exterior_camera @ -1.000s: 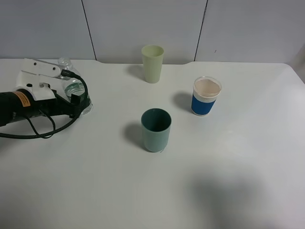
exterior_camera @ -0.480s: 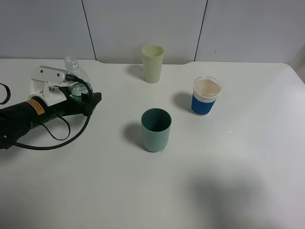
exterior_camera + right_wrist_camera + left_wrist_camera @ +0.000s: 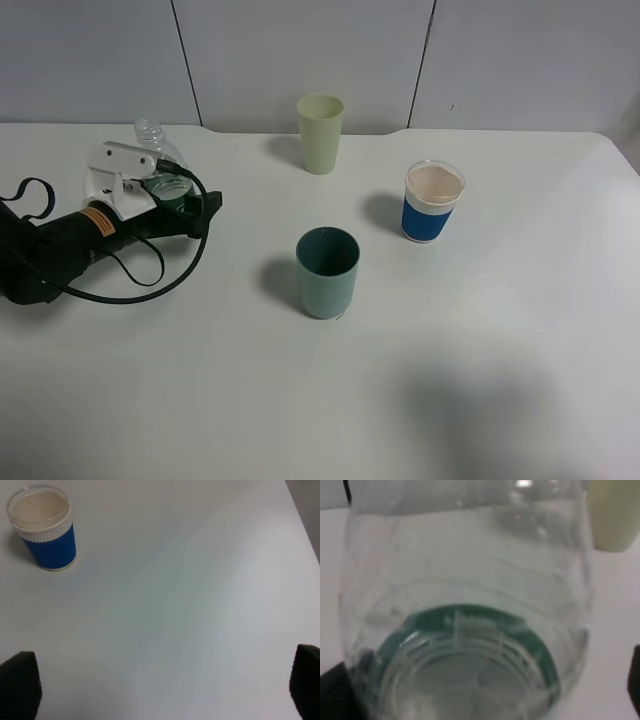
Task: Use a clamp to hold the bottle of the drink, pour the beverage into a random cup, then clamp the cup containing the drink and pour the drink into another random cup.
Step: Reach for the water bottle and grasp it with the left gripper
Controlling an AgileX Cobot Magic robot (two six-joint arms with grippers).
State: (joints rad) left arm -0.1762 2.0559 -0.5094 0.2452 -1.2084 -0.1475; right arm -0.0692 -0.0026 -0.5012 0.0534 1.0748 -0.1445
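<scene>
By the left edge of the table (image 3: 500, 380) the left gripper (image 3: 190, 200) gapes around the upright bottle (image 3: 158, 150) (right gripper (image 3: 162, 682) gapes too).

- We count three cups, all ahead of the left claw (image 3: 196, 196): a pale yellow-green cup (image 3: 320, 133), a dark teal-green cup (image 3: 327, 272) and, farthest from the claw, a blue-banded white cup (image 3: 433, 202).
- We count one bottle (image 3: 160, 162), standing between that claw's jaws.
- We count two claws: the left one and the right claw (image 3: 162, 690), which shows only in its own wrist view.
- We count one table (image 3: 500, 380).
</scene>
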